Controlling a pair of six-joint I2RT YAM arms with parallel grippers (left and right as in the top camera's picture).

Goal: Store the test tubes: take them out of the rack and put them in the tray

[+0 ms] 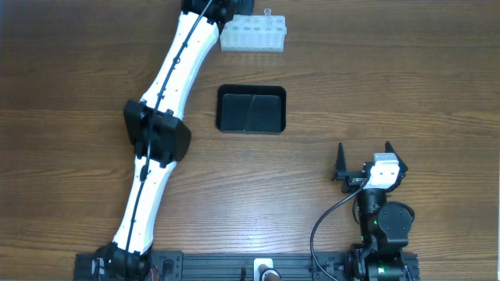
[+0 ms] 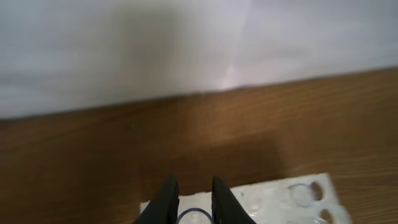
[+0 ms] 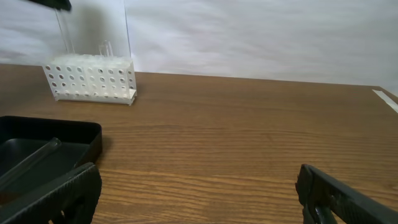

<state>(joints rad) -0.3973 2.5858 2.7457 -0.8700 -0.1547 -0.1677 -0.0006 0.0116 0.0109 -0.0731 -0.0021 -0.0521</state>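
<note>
Wood-grain table (image 1: 406,94) with a pale backdrop behind it, and over on the left the left gripper (image 2: 194,182) is up at the far edge, right above the white rack (image 1: 251,37). Its fingers are pinched close on the rim of a clear test tube (image 2: 194,216). From the right wrist view that tube rises out of the rack's holes toward the dark jaws.

It looks light to me, but thin-walled, smooth and brittle. It wants a modest squeeze near the rim, where the fingers are, and a straight vertical pull so it doesn't bind or tip the rack.

1 more, the standing tube (image 1: 268,13), is upright at the rack's right end. In the middle, the black tray (image 1: 221,109) sits near the rack on the robot's side, with 1 stored tube (image 1: 251,109) lying slantwise inside. Round and slick, so it will likely roll; the next one should go down low.

Far right, the right gripper (image 1: 364,147) sits near its base, fingers wide apart, holding nothing.
</note>
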